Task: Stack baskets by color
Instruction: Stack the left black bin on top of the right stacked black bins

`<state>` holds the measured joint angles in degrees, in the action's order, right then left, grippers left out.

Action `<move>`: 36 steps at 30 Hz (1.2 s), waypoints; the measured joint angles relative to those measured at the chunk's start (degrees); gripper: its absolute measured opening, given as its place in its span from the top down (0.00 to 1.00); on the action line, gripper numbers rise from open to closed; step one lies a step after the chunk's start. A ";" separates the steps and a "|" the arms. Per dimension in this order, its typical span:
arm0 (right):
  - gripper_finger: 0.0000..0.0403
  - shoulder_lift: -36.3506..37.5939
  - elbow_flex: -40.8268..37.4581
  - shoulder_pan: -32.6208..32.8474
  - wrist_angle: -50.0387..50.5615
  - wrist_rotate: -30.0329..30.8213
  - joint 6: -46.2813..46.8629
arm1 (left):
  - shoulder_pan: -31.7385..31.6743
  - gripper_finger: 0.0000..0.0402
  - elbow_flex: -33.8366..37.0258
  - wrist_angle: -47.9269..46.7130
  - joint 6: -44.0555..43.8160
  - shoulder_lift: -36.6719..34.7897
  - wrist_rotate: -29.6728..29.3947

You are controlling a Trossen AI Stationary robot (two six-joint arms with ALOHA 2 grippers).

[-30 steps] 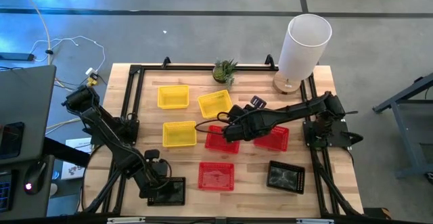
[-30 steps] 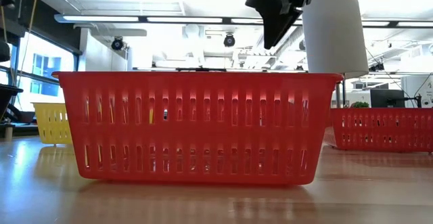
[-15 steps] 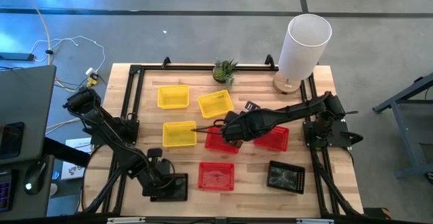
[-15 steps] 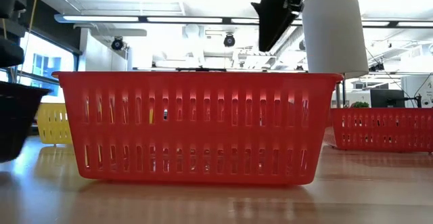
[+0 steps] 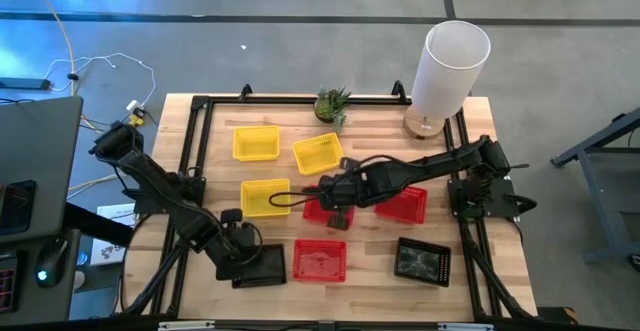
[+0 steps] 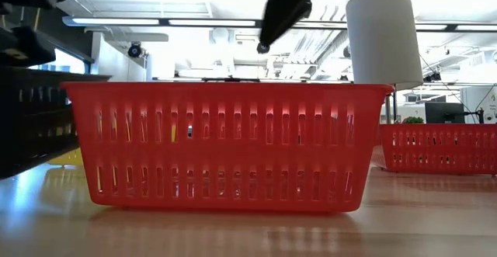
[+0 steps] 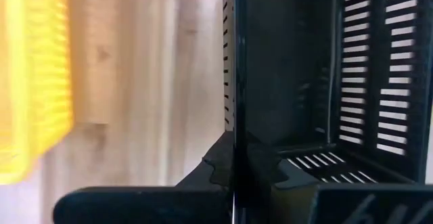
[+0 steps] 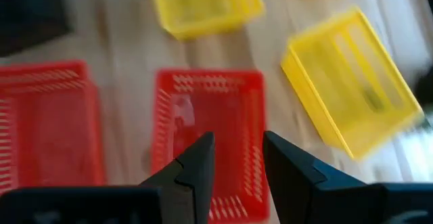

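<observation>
My left gripper (image 5: pixel 242 258) is shut on a black basket (image 5: pixel 265 267) near the table's front edge. This basket also fills the left of the low view (image 6: pixel 35 125), beside a red basket (image 5: pixel 320 260). My right gripper (image 5: pixel 332 199) hangs open, touching nothing, above another red basket (image 8: pixel 210 136) at mid-table. A third red basket (image 5: pixel 403 204) lies to its right. Three yellow baskets (image 5: pixel 255 142) (image 5: pixel 318 153) (image 5: pixel 265 198) lie separately at the far left. A second black basket (image 5: pixel 422 261) rests at the near right. My left gripper pinches the black basket's far wall with one finger inside the basket (image 7: pixel 298 176) and one outside (image 7: pixel 203 176). The fingers come from above, slanting down. In the low view the basket's underside (image 6: pixel 46 164) stands tilted above the tabletop.
A tall white cylinder (image 5: pixel 450 66) stands at the far right corner. A small green plant (image 5: pixel 332 102) sits at the far edge. A black frame (image 5: pixel 196 141) runs around the table. Bare wood lies between the near red basket and the right black basket.
My left gripper has shut on the black basket's wall. It has carried the basket toward the table's right and a little up, close to the near red basket. My right gripper has tipped and turned downward over the middle red basket, staying open.
</observation>
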<state>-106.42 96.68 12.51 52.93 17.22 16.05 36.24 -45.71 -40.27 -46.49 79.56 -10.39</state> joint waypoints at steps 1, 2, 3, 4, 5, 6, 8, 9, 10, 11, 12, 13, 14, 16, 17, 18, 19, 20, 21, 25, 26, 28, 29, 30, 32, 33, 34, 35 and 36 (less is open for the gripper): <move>0.73 0.01 0.00 0.00 -1.42 -0.91 -1.93 | -0.72 1.00 0.00 -1.05 0.24 -0.62 -0.18; 0.73 0.01 0.00 0.00 -2.87 -1.69 -3.69 | -1.49 1.00 0.00 -2.34 0.38 -1.28 -0.28; 0.73 -0.01 0.00 0.02 -4.61 -2.28 -5.49 | -2.35 1.00 0.00 -3.49 0.59 -1.83 -0.26; 0.73 0.01 0.00 0.02 -6.31 -2.80 -7.14 | -3.27 1.00 0.00 -4.34 0.69 -2.27 -0.26; 0.73 0.00 0.00 0.02 -7.74 -3.11 -8.82 | -4.18 1.00 0.00 -5.07 0.88 -2.85 -0.28; 0.73 0.00 0.00 0.02 -9.39 -3.79 -10.73 | -5.03 1.00 0.00 -5.79 1.33 -3.42 -0.33; 0.73 0.00 0.00 0.02 -12.53 -4.27 -14.27 | -6.61 1.00 0.00 -6.09 2.90 -4.22 -0.22; 0.73 0.01 0.00 0.02 -14.00 -4.29 -15.73 | -7.35 1.00 0.00 -6.21 3.85 -4.57 0.20; 0.73 -0.01 0.00 0.02 -15.60 -4.31 -17.07 | -8.07 1.00 0.00 -6.39 4.86 -5.04 0.68; 0.73 -0.01 0.00 0.02 -17.00 -4.34 -18.22 | -8.78 1.00 -0.18 -6.46 5.74 -5.35 0.97; 0.73 -0.01 0.00 0.02 -18.07 -4.54 -19.23 | -9.42 1.00 -0.63 -6.69 6.56 -5.33 1.15; 0.73 0.00 0.00 0.02 -19.02 -5.29 -20.08 | -9.98 1.00 -1.14 -7.10 7.37 -5.23 1.17; 0.73 -0.01 0.00 0.00 -19.93 -6.04 -20.93 | -10.50 1.00 -1.87 -8.13 8.17 -5.19 1.18; 0.73 -0.01 0.00 0.00 -21.20 -7.48 -21.59 | -11.21 1.00 -3.87 -9.70 9.55 -4.96 1.14; 0.73 -0.01 0.00 0.00 -21.62 -7.85 -21.76 | -11.61 1.00 -4.86 -10.15 10.31 -4.74 1.14; 0.73 -0.01 0.00 0.00 -22.00 -8.20 -22.05 | -12.03 1.00 -5.76 -11.24 11.13 -4.69 1.16; 0.73 -0.01 0.00 0.01 -22.14 -8.35 -22.11 | -12.40 1.00 -6.56 -12.16 11.66 -4.75 1.16; 0.73 -0.01 0.00 0.02 -22.12 -8.55 -22.11 | -12.85 1.00 -7.42 -12.24 12.33 -4.76 1.14; 0.73 -0.01 0.00 0.02 -22.13 -8.84 -22.11 | -13.40 1.00 -8.29 -12.40 12.81 -4.73 0.79; 0.73 -0.03 0.00 0.02 -22.15 -9.01 -22.32 | -15.48 1.00 -11.02 -15.55 15.82 -4.73 -1.77; 0.73 -0.03 0.00 0.00 -22.17 -9.01 -22.51 | -16.04 1.00 -11.63 -16.03 16.75 -4.73 -2.68; 0.73 -0.03 0.00 0.00 -22.23 -9.05 -22.57 | -17.21 1.00 -12.53 -16.50 18.50 -4.75 -4.14; 0.73 -0.03 0.00 -0.01 -22.31 -9.09 -22.55 | -17.88 1.00 -12.98 -16.54 19.47 -4.73 -4.39; 0.73 -0.03 0.00 -0.13 -22.37 -9.14 -22.55 | -18.56 1.00 -13.45 -16.54 20.55 -4.73 -4.55; 0.73 -0.03 0.00 -0.36 -22.37 -9.14 -22.57 | -19.86 1.00 -14.31 -16.51 22.55 -4.73 -4.73; 0.73 -0.03 0.00 -0.53 -22.41 -9.14 -22.60 | -20.55 1.00 -14.65 -16.57 23.74 -4.73 -4.74; 0.73 -0.03 0.00 -0.66 -22.56 -9.14 -22.81 | -21.28 1.00 -15.11 -16.66 24.98 -4.73 -4.71; 0.73 -0.03 0.00 -0.86 -22.89 -8.94 -23.54 | -22.00 1.00 -15.66 -16.75 26.15 -4.73 -4.55; 0.73 -0.03 0.00 -1.03 -23.17 -8.51 -24.19 | -22.80 1.00 -16.20 -16.86 27.35 -4.73 -4.12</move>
<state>-106.45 96.68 11.48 29.76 8.70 -8.14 13.44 -61.91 -57.14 -19.13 74.83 -14.52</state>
